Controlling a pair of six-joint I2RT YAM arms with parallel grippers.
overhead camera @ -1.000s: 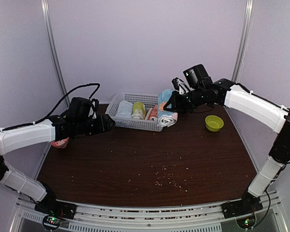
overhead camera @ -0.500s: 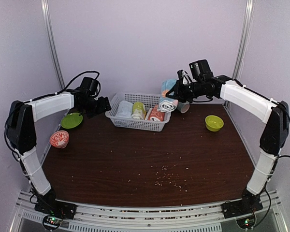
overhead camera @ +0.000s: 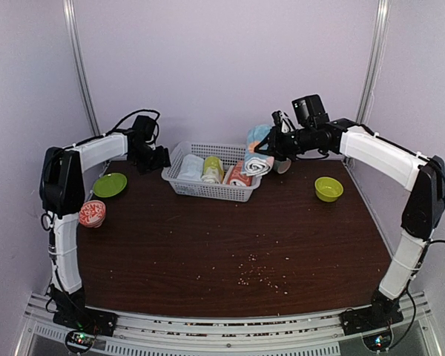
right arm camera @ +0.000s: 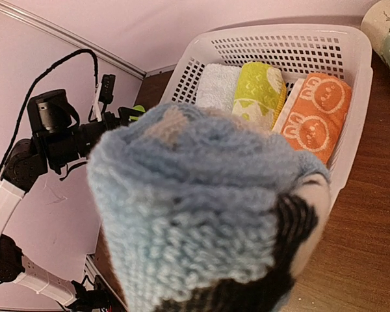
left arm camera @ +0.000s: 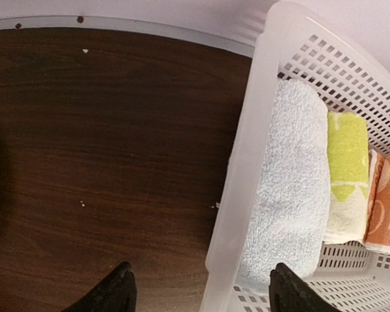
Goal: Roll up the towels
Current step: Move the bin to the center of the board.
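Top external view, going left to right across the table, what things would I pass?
red patterned bowl → green plate → white basket, and inside it white rolled towel, yellow-green rolled towel, peach-orange towel → light blue towel, held up off the table → lime green bowl

The left arm (overhead camera: 89, 152) rises from its base, bends sharply at the elbow and reaches toward the far side. The left gripper (overhead camera: 156, 158) points downward, its fingers (left arm camera: 117, 291) spread wide with nothing gripped. The right arm (overhead camera: 386, 159) arches high and stretches leftward. The right gripper (overhead camera: 272, 150) is clamped on the light blue towel (overhead camera: 258, 152), holding it aloft.
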